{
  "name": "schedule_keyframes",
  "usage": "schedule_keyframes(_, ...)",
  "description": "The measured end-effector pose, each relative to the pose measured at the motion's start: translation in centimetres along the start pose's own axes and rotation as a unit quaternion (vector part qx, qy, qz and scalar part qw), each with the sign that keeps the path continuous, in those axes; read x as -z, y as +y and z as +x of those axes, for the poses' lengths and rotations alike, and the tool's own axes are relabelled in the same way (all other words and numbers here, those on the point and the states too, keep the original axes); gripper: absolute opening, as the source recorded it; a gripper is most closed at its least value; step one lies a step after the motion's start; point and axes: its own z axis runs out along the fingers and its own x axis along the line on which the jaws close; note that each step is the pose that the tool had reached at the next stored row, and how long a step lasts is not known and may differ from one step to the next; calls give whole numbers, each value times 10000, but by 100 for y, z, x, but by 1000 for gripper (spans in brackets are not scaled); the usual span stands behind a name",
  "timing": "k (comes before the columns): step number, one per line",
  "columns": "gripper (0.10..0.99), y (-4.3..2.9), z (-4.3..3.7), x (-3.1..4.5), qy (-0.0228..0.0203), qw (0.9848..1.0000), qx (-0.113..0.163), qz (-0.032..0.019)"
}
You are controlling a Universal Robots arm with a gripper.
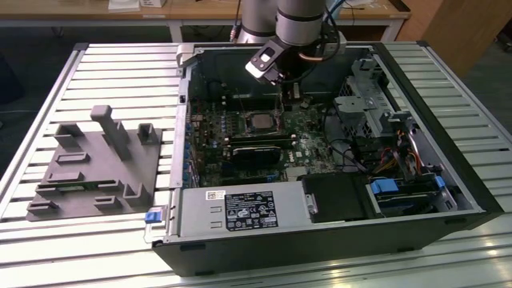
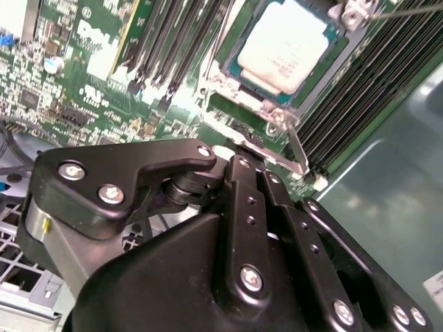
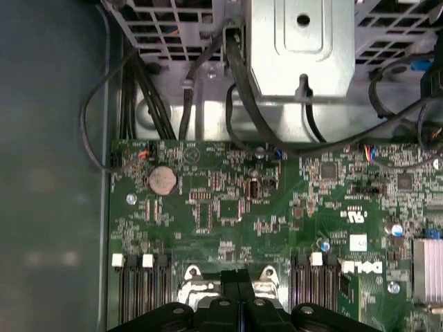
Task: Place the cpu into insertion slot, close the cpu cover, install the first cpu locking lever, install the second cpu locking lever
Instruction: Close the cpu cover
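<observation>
Pincer [image 3: 236, 278]: fingers are drawn together, nothing is seen between them; it is held just beside the socket.
Cpu [image 2: 284, 45]: seated flat in the insertion slot [image 2: 232, 88], beside the open cpu cover [image 2: 271, 111].
Handling: judged light, stiff, thin and fragile; best taken by opposite edges.
Axis: square, so none is longer; metal top is faced upward.

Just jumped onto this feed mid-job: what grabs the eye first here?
The black claw looms large in the second wrist view, poised just short of the cpu on the green motherboard. The cpu lies flat in place, its pale metal top clear of the open silvery cover. In the exterior view the arm reaches into the open computer case, with a grey moulded tray on the exterior view's left.
</observation>
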Motion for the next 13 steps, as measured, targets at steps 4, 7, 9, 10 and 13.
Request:
schedule_keyframes(4, 106, -81, -1, 3, 0, 10000, -1, 0)
schedule_keyframes(7, 106, -119, -1, 4, 0, 10000, 0, 0)
schedule_keyframes(9, 106, -140, -1, 5, -1, 10000, 0, 1)
schedule_keyframes(10, 106, -152, -1, 5, 0, 10000, -1, 0)
schedule_keyframes(13, 106, -194, -2, 3, 0, 10000, 0, 0)
